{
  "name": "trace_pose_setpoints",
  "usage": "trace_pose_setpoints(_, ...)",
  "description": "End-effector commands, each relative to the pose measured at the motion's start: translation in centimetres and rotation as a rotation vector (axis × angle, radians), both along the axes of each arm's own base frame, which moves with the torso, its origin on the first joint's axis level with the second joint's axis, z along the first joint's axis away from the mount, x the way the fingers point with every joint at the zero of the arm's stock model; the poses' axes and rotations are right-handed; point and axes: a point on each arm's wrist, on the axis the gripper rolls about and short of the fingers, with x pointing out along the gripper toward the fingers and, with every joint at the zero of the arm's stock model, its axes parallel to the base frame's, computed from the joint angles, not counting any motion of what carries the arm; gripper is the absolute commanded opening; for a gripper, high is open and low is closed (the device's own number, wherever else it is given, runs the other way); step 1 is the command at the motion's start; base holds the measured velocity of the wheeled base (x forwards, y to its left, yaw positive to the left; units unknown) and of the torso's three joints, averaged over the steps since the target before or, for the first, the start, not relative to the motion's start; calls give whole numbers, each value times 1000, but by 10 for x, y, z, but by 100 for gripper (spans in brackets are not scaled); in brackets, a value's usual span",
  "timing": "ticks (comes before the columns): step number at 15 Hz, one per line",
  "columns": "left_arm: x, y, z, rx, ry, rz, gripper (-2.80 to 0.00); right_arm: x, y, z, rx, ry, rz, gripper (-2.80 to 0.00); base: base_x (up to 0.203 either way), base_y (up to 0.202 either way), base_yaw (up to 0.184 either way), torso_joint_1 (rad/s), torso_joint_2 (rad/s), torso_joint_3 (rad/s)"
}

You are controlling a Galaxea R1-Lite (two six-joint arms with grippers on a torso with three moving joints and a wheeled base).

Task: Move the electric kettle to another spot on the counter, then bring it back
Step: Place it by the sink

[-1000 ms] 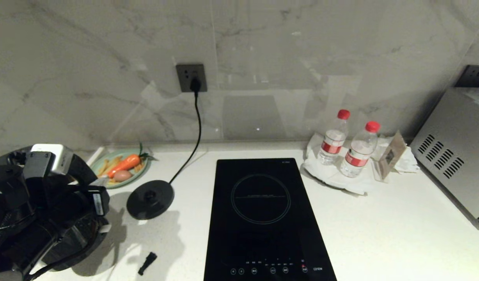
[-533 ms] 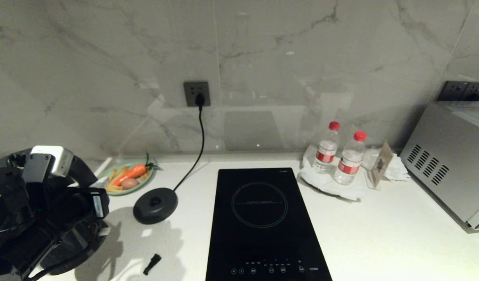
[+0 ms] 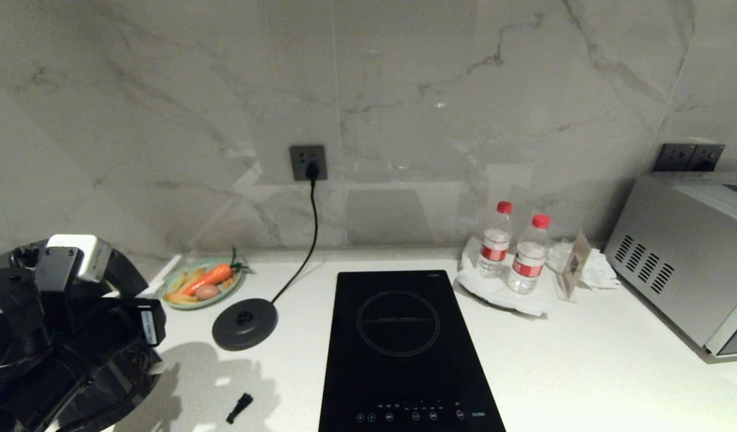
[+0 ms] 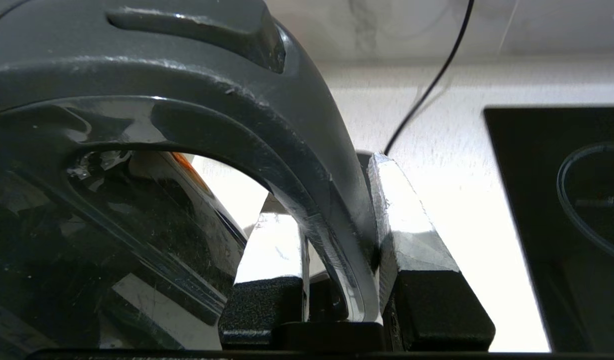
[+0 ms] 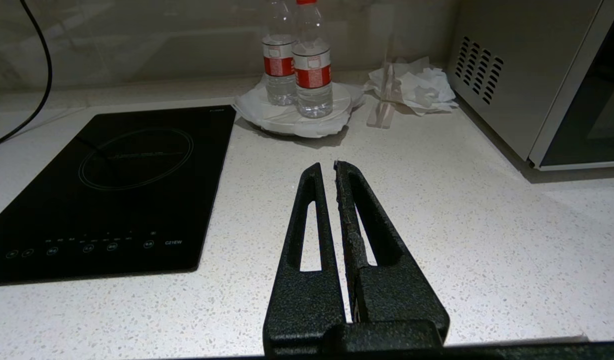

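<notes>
Black kettle: the electric kettle (image 3: 98,366) sits at the far left of the head view, well left of the induction hob (image 3: 404,354) and off its base disc (image 3: 244,324), its body mostly hidden behind the arm.
Left gripper: the left gripper (image 4: 332,260) is clamped on the kettle's loop handle (image 4: 267,150); the wrist view shows one finger inside the loop and one outside, the handle pinched between them.
Base disc: bare, between the kettle and the hob, its cord (image 3: 302,240) running to the wall socket (image 3: 308,162).
Counter: the counter (image 3: 584,372) shows a small black piece (image 3: 239,408) lying left of the hob's front corner.
Right gripper: the right gripper (image 5: 332,172) hovers over the counter right of the hob, fingers nearly together, holding nothing.
Progress: by my judgement the kettle is away from its base, so the outward move is done or nearly so.
Left to do: carrying it back and seating it on the disc, then letting go.
</notes>
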Motion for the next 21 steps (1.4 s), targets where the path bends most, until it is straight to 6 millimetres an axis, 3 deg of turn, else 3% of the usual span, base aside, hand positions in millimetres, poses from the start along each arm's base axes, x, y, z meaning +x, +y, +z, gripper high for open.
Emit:
trace_pose_setpoints(1, -4, 1, 0, -4, -10, 4, -280, 0, 0, 0, 0, 0, 0, -280, 0, 0, 0, 0, 0, 0)
trace_pose_setpoints(6, -23, 9, -8, -12, 4, 23, -280, 0, 0, 0, 0, 0, 0, -280, 0, 0, 0, 0, 0, 0)
trace_pose_setpoints(11, -48, 14, -28, -65, 57, 31, -280, 0, 0, 0, -1, -3, 0, -280, 0, 0, 0, 0, 0, 0)
trace_pose_setpoints(21, -57, 16, -28, -113, 33, 45, -280, 0, 0, -1, -15, 3, 4, -280, 0, 0, 0, 0, 0, 0)
